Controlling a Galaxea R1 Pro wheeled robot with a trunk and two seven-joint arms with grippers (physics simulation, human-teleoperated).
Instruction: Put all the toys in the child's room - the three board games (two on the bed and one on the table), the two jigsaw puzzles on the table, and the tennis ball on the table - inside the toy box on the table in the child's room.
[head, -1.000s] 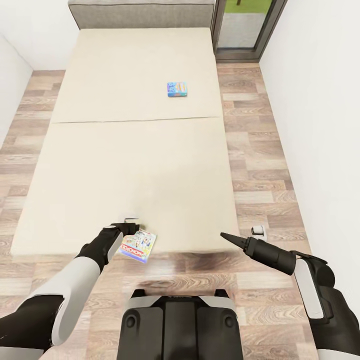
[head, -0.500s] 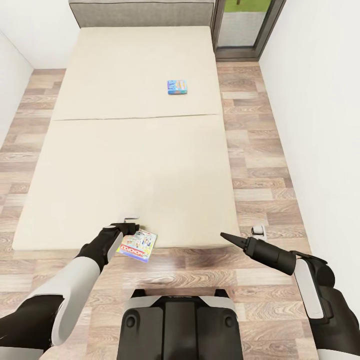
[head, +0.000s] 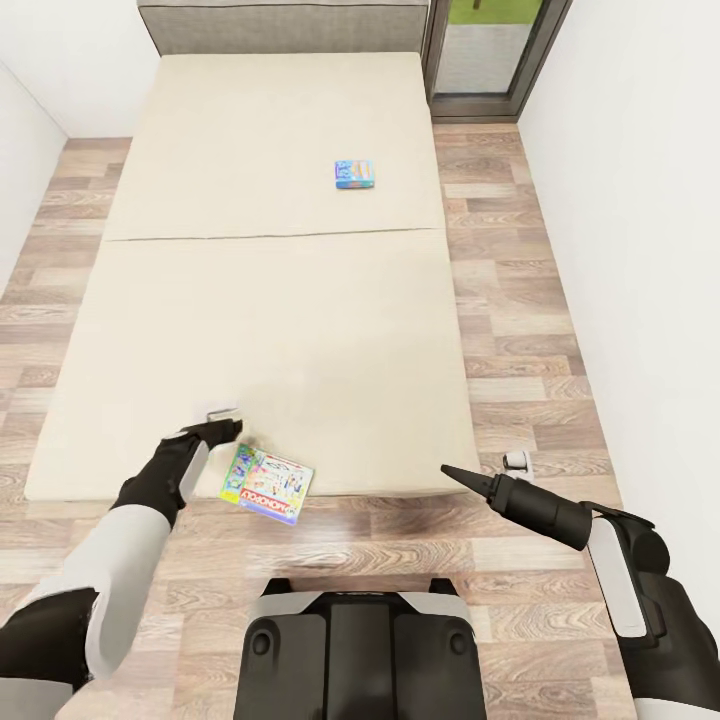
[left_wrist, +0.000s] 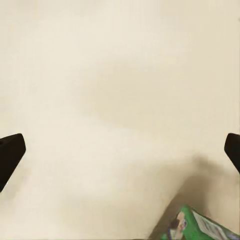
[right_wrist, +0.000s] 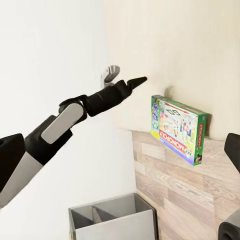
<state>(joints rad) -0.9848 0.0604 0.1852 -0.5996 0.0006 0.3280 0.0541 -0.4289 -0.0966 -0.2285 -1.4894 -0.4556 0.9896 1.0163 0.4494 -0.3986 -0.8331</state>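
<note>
The left gripper (head: 222, 420) has drawn back, jaws spread wide and empty, from the Monopoly board game (head: 266, 484), which overhangs the bed (head: 280, 340)'s near edge, so a fresh grasp looks needed; the right gripper (head: 448, 471) is wide open, empty.

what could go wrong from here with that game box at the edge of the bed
1. The green printed Monopoly game box lies at the near edge of the cream mattress, part of it jutting past the edge over the wood floor; a nudge could tip it off.
2. The left gripper is open and beside the box, not around it, so closing here would likely grab nothing.
3. The small blue game box lies far up the bed, probably beyond reach from here.
</note>
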